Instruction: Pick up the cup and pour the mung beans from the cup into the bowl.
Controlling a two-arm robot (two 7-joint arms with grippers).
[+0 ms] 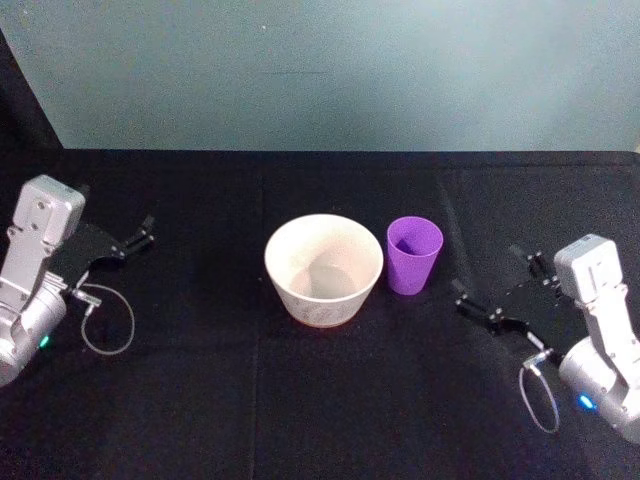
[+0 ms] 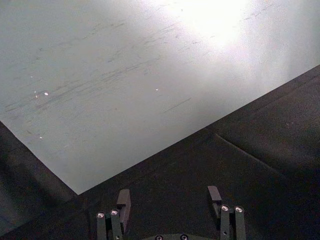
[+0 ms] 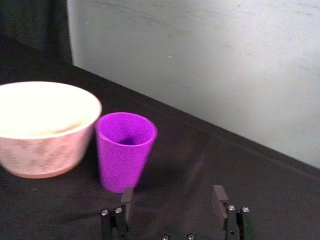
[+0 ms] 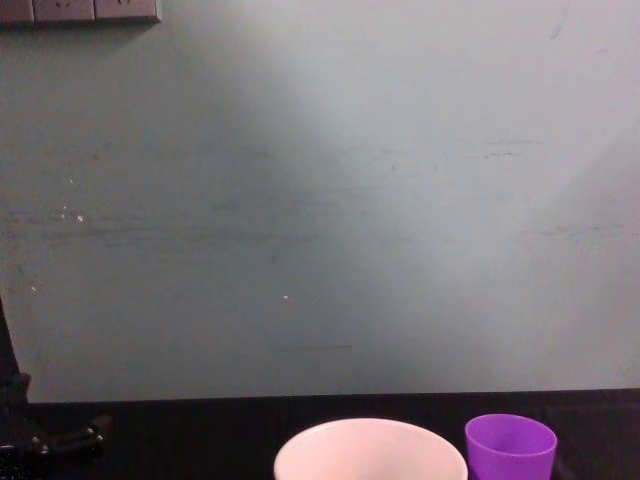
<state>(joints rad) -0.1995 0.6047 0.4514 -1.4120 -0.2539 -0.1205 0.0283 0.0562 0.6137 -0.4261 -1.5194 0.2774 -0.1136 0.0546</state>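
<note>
The purple cup (image 1: 414, 253) stands upright on the black cloth, just right of the pale bowl (image 1: 323, 270) and close to its rim. The mung beans are hidden; what shows of the cup's inside is purple with a dark patch low down. My right gripper (image 1: 488, 272) is open, low over the table a short way right of the cup, pointing at it. In the right wrist view the cup (image 3: 125, 150) and bowl (image 3: 45, 130) lie ahead of the open right gripper (image 3: 173, 196). Far to the left, my left gripper (image 1: 145, 232) rests open and holds nothing. The chest view shows the bowl (image 4: 370, 450) and cup (image 4: 510, 445).
A black cloth covers the table (image 1: 320, 400), with a pale wall (image 1: 330, 70) close behind it. Thin cable loops hang beside both wrists. In the left wrist view the open left gripper (image 2: 169, 197) faces bare cloth and the wall.
</note>
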